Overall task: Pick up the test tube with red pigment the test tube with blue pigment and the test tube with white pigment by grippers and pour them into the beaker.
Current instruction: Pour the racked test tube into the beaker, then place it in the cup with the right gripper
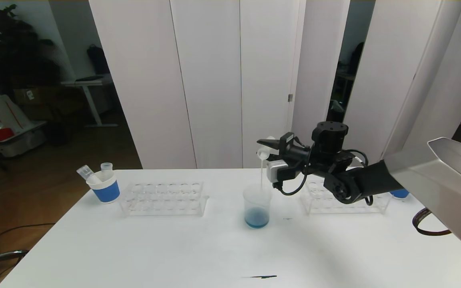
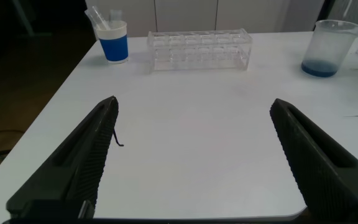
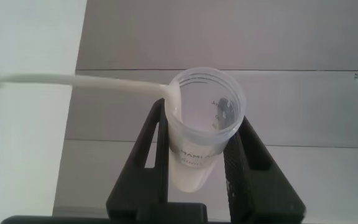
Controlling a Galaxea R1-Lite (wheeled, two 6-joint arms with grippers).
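Right gripper (image 1: 265, 147) sits right of frame centre, clamped on the test tube with white pigment (image 3: 201, 134), tipped over the beaker (image 1: 257, 208). White stream runs into the beaker, which stands mid-table with blue liquid at its bottom. Left gripper (image 2: 194, 155) has its fingers apart, above the table (image 2: 191, 124).

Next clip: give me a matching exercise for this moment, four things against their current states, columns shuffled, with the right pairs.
Things:
1. the test tube with white pigment
2. the beaker
3. left gripper
4. blue paper cup

States:
A. jaws wide apart above bare table
B. holds blue liquid at its bottom
C. tipped in the right gripper, pouring a white stream
D. holds used tubes, left of the empty rack

Pairs: 1-C, 2-B, 3-A, 4-D
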